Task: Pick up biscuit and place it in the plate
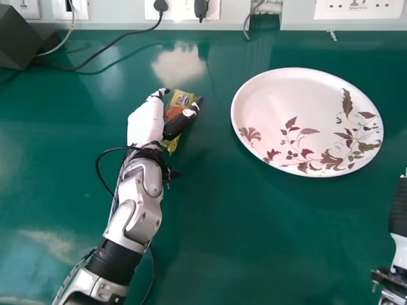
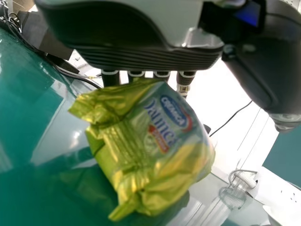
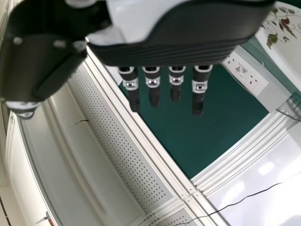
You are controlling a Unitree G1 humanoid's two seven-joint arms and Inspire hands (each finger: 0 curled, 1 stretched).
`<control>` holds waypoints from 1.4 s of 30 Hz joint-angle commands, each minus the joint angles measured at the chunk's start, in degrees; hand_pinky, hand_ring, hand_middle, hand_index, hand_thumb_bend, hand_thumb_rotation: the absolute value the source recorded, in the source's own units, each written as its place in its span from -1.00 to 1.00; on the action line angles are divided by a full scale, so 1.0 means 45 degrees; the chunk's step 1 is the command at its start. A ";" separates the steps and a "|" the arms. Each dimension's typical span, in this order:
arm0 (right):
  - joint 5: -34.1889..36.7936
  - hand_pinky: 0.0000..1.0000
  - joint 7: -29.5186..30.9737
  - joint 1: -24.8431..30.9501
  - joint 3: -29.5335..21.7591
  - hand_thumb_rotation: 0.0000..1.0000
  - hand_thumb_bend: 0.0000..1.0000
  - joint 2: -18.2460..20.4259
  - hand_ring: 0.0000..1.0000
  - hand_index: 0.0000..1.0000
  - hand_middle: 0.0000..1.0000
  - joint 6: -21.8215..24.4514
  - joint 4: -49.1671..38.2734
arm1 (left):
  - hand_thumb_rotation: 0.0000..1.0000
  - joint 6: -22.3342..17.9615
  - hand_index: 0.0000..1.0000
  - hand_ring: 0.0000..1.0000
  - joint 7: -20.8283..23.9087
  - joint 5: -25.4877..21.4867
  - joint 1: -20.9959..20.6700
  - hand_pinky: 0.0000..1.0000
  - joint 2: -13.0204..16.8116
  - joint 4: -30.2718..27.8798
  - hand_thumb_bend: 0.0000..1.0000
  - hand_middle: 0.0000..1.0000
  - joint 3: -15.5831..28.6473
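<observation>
Table: green and glossy [image 1: 210, 235], spreading beneath the plate and both robot hands; its surface carries bright reflections.
Left arm: silver and black [image 1: 130, 216], entering the head view from the bottom edge, left of centre, and directed toward the far side of the table.
Plate: oval in the head view, white [image 1: 289, 105], flat on the table to the right of the biscuit and well apart from it; a brown and maroon leaf pattern runs along the near and right parts.
Left robot hand: white and black [image 1: 146, 121], wide, its thumb set well away from its fingers; the thumb crosses over part of the biscuit packet in the head view. Whether the hand bears on the packet cannot be told.
Right robot hand: at the right edge of the head view [image 1: 399, 213], wide, its fingers [image 3: 198, 101] straight in the right wrist view.
Box: dark grey [image 1: 22, 38], at the far left of the table.
Biscuit: in a crinkled yellow-green packet [image 2: 155, 146], between the thumb and fingers of the left hand, outside the plate; contact with the table cannot be told.
Black cable: thin [image 1: 95, 60], curving from beside the box to a wall socket [image 1: 184, 10].
</observation>
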 commanded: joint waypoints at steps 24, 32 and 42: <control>-0.0035 0.82 -0.0009 0.0209 0.0254 -0.71 0.93 0.0570 1.00 0.84 1.00 -0.0125 -0.0252 | 0.19 0.1872 0.86 0.66 -0.4137 0.0211 -0.0643 0.33 0.1989 0.0408 1.00 0.88 -0.0869; 0.0032 0.80 0.0034 0.0227 0.0322 -0.76 0.91 0.0613 1.00 0.70 1.00 -0.0173 -0.0133 | 0.13 0.2087 0.85 0.63 -0.5639 0.0587 -0.0788 0.32 0.2872 0.0071 1.00 0.90 -0.1383; -0.0194 0.80 -0.0065 0.0375 0.0469 -0.75 0.90 0.0776 1.00 0.69 1.00 -0.0452 -0.0133 | 0.15 0.1755 0.81 0.63 -0.6761 0.1112 -0.1093 0.29 0.3695 0.0544 1.00 0.89 -0.2079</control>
